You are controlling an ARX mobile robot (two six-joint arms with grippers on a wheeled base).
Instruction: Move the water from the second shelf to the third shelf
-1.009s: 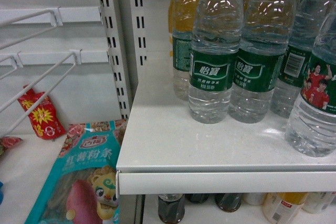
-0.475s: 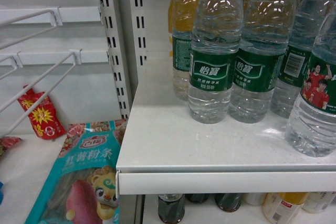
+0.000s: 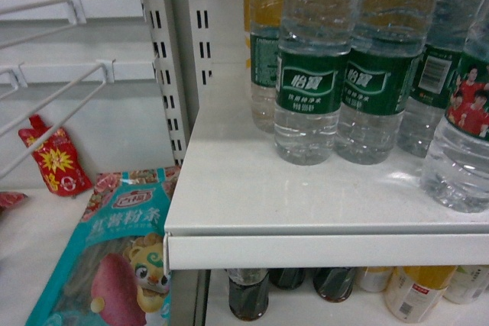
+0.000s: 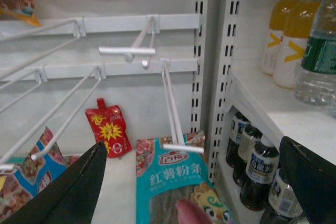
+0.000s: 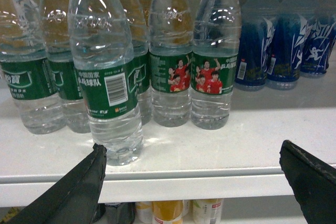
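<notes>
- Water bottle stands upright at shelf front edge, ahead of the other green-label bottles; long axis vertical.
- R gripper fingers wide apart, empty; bottle sits just above/behind its left finger, left of jaw centre.
- L gripper also spread, empty, aimed at snack bay, well off.
- R arm nearer; prob needs a leftward shift.

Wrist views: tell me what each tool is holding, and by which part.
Nothing. The left tool is open before the peg hooks; the right tool is open facing the water, not touching it.
</notes>
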